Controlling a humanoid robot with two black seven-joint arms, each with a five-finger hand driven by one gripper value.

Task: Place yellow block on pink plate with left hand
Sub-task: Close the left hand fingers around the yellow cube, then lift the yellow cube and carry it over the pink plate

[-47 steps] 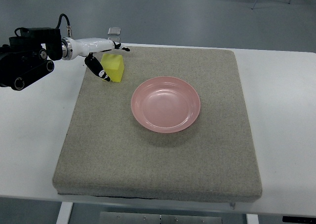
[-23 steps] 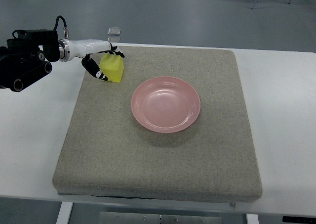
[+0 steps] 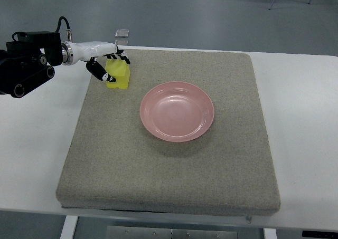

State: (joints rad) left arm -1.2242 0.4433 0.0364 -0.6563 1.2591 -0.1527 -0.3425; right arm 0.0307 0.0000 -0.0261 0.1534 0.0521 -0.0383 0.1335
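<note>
Left hand with fingers closed around the yellow block; the pink plate lies to its right and nearer the robot.

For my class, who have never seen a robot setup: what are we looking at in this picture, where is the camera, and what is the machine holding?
There is one camera, looking steeply down from the robot's own side of a white table. The black and white arm coming in from the left ends in the robot's left hand, which has fingers like a person's. They are closed around a yellow block at the far left corner of a grey mat. An empty pink plate sits near the middle of the mat, apart from the block. The block is meant to go there. A small grey object lies just beyond the mat. The right arm is out of view.
</note>
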